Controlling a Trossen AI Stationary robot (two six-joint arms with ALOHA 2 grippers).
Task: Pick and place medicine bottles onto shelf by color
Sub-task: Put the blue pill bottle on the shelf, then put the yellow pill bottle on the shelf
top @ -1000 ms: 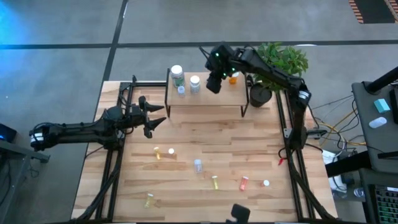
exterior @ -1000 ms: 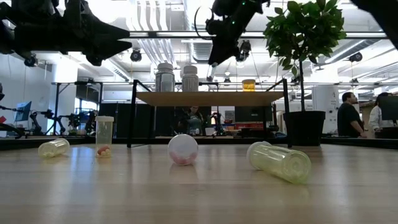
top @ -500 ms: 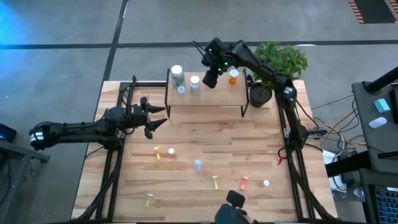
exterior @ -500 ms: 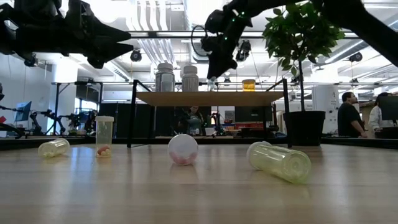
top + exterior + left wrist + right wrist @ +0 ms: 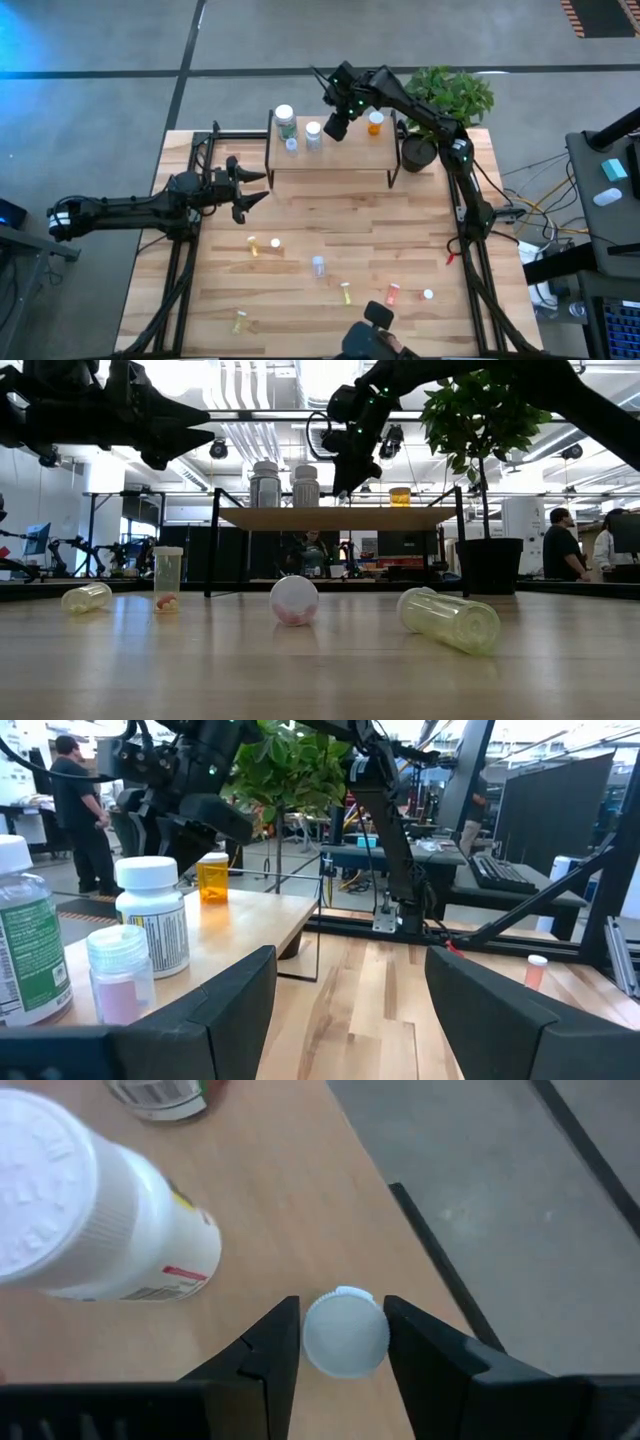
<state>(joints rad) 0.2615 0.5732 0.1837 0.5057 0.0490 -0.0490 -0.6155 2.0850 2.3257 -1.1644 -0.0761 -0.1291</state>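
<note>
Got the right gripper (image 5: 335,128) hanging over the shelf (image 5: 350,156) near its back edge, fingers parted and holding a small white-capped vial. Just beside it on the board: a white bottle (image 5: 313,131), a green-labelled bottle (image 5: 285,117) and a small clear-capped vial (image 5: 291,144), all bunched at the left end. Over toward the right end, a lone orange bottle (image 5: 375,123). Parked above the bench (image 5: 300,215) by its left edge, the left gripper (image 5: 255,187), fingers spread wide, empty.
</note>
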